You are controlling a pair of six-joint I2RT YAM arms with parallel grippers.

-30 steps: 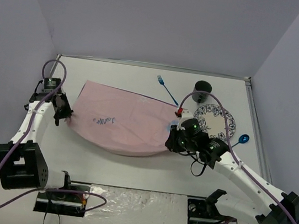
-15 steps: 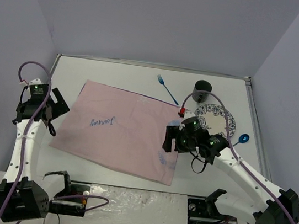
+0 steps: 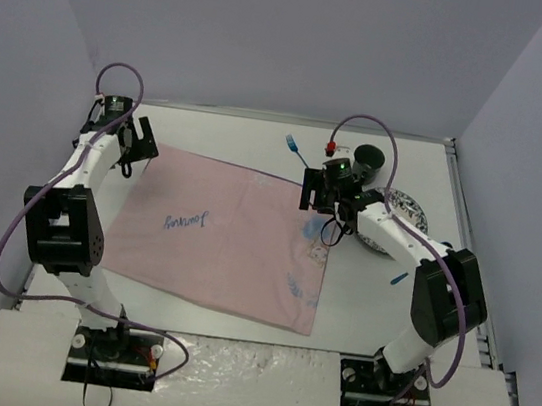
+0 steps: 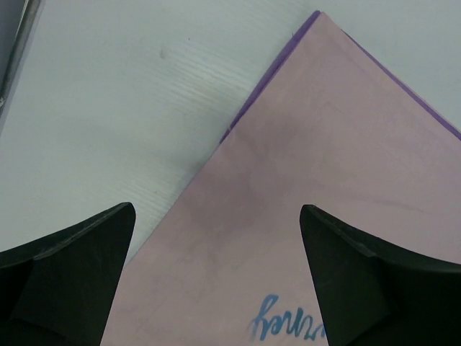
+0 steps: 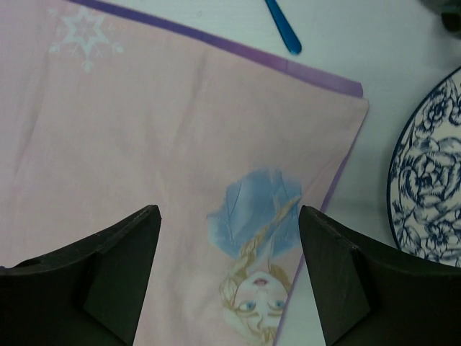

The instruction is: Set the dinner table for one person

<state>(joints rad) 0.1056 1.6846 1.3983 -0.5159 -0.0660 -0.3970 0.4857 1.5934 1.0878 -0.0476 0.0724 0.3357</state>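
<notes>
Dinner table (image 3: 221, 139), a matte-white top, lay under a pink cloth (image 3: 219, 246), which was spread flat across its middle and served as the reference for every position given. The table's bare surface showed on all sides of the cloth. A purple border (image 4: 256, 94) ran along the cloth's far edge. Blue lettering (image 3: 185, 219) sat left of the cloth's centre, and a printed figure (image 5: 259, 238) with a blue dress lay near its right edge. A white snowflake (image 5: 85, 30) was printed close to the far edge. The left gripper (image 4: 216, 210) hung over the cloth's far-left corner with its fingers spread wide and nothing between them. One fingertip stood over bare table, the other over pink fabric. The right gripper (image 5: 229, 211) hung over the cloth's far-right corner, its fingers likewise parted and empty, one either side of the printed figure. Neither gripper touched the fabric. A blue fork (image 3: 298, 152) lay on bare table just beyond the cloth's far edge, near the far-right corner. A dark cup (image 3: 369, 160) stood upright farther right of that corner. A patterned plate (image 5: 432, 180), white with dark blue flowers, lay just off the cloth's right edge, partly hidden in the overhead view by the right arm.
</notes>
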